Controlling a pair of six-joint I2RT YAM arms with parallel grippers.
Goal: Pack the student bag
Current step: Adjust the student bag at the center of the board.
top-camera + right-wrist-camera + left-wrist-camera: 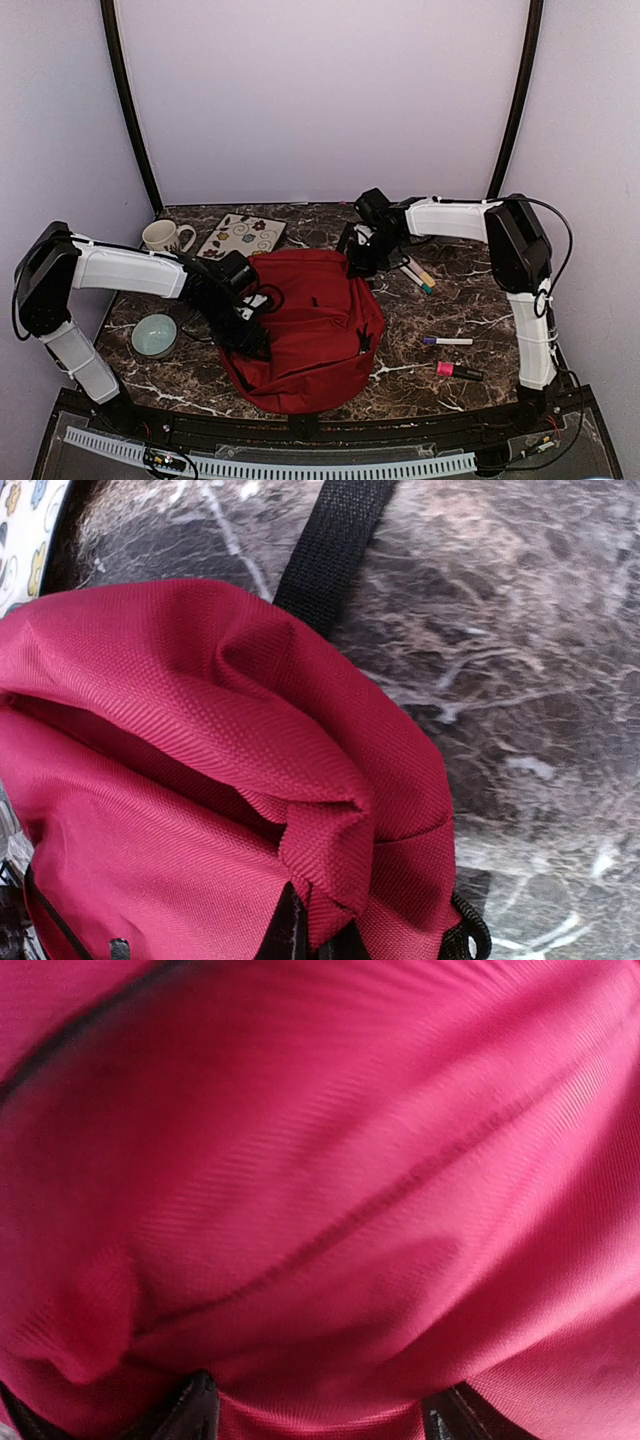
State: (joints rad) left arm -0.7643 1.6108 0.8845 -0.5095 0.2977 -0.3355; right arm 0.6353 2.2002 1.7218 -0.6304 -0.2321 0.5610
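The student bag (310, 325) is a big dark-red fabric backpack lying flat in the middle of the marble table (450, 300). My left gripper (250, 338) is pushed against the bag's left edge. In the left wrist view red cloth (330, 1210) fills the frame, and the two black fingertips (192, 1410) stand wide apart with cloth bulging between them, so the left gripper (325, 1415) is open. My right gripper (360, 262) is at the bag's far right corner. The right gripper (325, 942) is shut on a pinched fold of the bag's cloth (330, 850).
A mug (165, 236), a patterned tray (241, 236) and a pale green bowl (155, 334) sit to the left. Several markers (418, 275) lie right of the bag, then a purple marker (446, 341) and a pink one (458, 371). A black strap (335, 540) trails off the bag.
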